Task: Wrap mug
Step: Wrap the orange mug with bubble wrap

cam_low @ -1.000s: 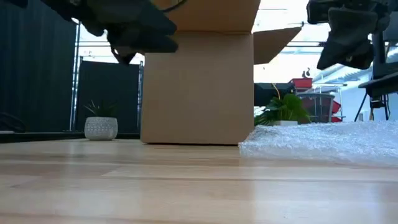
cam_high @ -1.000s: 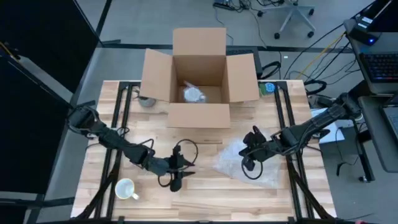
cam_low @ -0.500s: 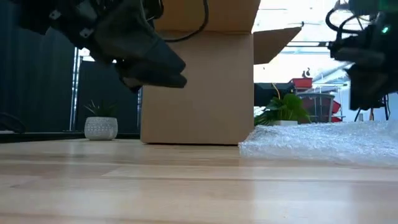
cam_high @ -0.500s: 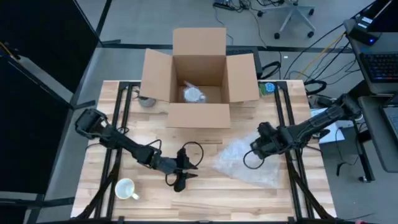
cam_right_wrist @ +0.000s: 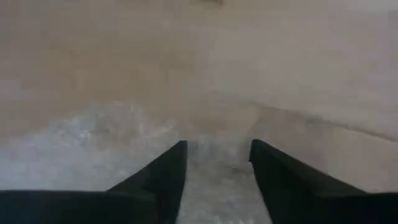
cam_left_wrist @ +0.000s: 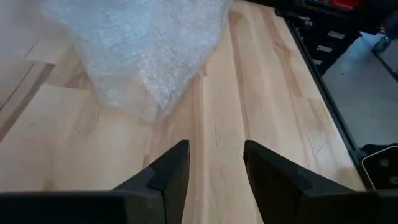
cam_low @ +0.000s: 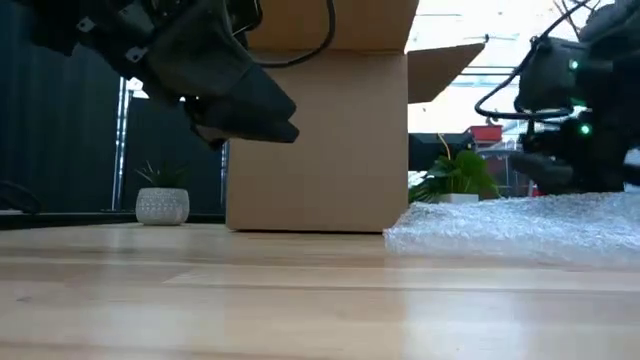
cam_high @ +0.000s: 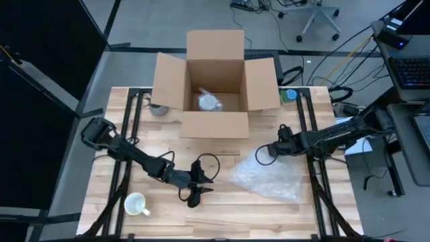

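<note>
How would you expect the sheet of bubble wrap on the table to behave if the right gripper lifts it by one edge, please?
The bubble wrap lies thin, crinkled and irregular on the table, so it would probably sag and drape rather than hold shape. It looks light, so it may slide if nudged. The right gripper, open above its far edge, would likely need a firm pinch.

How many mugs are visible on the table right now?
1. A white mug stands near the table's front-left corner, beside the left gripper. The wrapped item inside the cardboard box cannot be identified.
</note>
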Tool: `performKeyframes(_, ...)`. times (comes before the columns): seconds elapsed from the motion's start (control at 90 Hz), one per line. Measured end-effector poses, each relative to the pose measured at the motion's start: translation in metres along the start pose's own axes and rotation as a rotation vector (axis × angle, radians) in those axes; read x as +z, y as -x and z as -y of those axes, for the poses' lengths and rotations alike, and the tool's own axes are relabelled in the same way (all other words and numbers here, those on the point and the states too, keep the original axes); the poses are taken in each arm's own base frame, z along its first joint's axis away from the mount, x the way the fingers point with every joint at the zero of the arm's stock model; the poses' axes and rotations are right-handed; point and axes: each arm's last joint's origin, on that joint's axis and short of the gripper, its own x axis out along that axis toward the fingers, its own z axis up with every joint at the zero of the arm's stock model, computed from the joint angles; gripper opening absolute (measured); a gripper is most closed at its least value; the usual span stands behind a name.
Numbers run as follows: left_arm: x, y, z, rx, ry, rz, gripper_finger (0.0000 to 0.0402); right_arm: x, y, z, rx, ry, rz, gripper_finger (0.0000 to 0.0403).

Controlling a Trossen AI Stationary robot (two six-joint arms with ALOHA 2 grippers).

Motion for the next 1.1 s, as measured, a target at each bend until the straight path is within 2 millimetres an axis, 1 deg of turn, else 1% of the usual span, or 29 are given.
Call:
performKeyframes(0.056, 0.0, 0.0, 0.0, 0.0, 0.0, 0.0, 0.0143, -0.003, -0.005, 0.003, 0.019, -0.018, -0.002, 0.0095)
performKeyframes(0.144, 0.0, 0.0, 0.0, 0.0, 0.001, 0.0, 0.0143, -0.006, -0.01, 0.007, 0.027, -0.046, 0.02, 0.0064)
performKeyframes(0.267, 0.0, 0.0, 0.0, 0.0, 0.006, 0.0, 0.0143, -0.006, -0.01, 0.006, 0.038, 0.0, 0.015, 0.0018)
performKeyframes(0.322, 0.0, 0.0, 0.0, 0.0, 0.006, 0.0, 0.0143, -0.004, -0.007, 0.003, 0.047, 0.048, 0.013, 0.0007)
performKeyframes(0.378, 0.0, 0.0, 0.0, 0.0, 0.007, 0.0, 0.0143, 0.0, -0.001, -0.003, 0.06, 0.086, 0.011, 0.0005)
performKeyframes(0.444, 0.0, 0.0, 0.0, -0.001, 0.007, 0.001, 0.0143, 0.007, 0.012, -0.012, 0.068, 0.155, 0.013, 0.0002)
performKeyframes(0.522, 0.0, 0.0, 0.0, -0.003, 0.008, 0.004, 0.0143, 0.023, 0.038, -0.029, 0.087, 0.202, 0.081, 0.0001)
performKeyframes(0.6, 0.001, 0.0, 0.001, -0.005, 0.009, 0.009, 0.0143, 0.033, 0.061, -0.039, 0.067, 0.278, 0.121, 0.0001)
performKeyframes(0.689, 0.001, 0.0, 0.001, -0.005, 0.009, 0.008, 0.0143, 0.044, 0.094, -0.058, 0.155, 0.295, 0.201, 0.0)
performKeyframes(0.744, 0.001, 0.0, 0.001, -0.005, 0.009, 0.008, 0.0143, 0.045, 0.11, -0.065, 0.204, 0.323, 0.228, 0.0)
performKeyframes(0.822, 0.001, 0.0, 0.001, -0.005, 0.009, 0.008, 0.0143, 0.043, 0.13, -0.077, 0.301, 0.334, 0.258, 0.0)
performKeyframes(0.9, 0.004, 0.004, 0.001, -0.018, 0.018, 0.004, 0.0143, 0.036, 0.148, -0.085, 0.402, 0.358, 0.277, 0.0)
performKeyframes(1.1, 0.021, 0.021, 0.005, -0.056, 0.051, 0.053, 0.0143, -0.002, 0.174, -0.105, 0.671, 0.537, 0.32, 0.0)
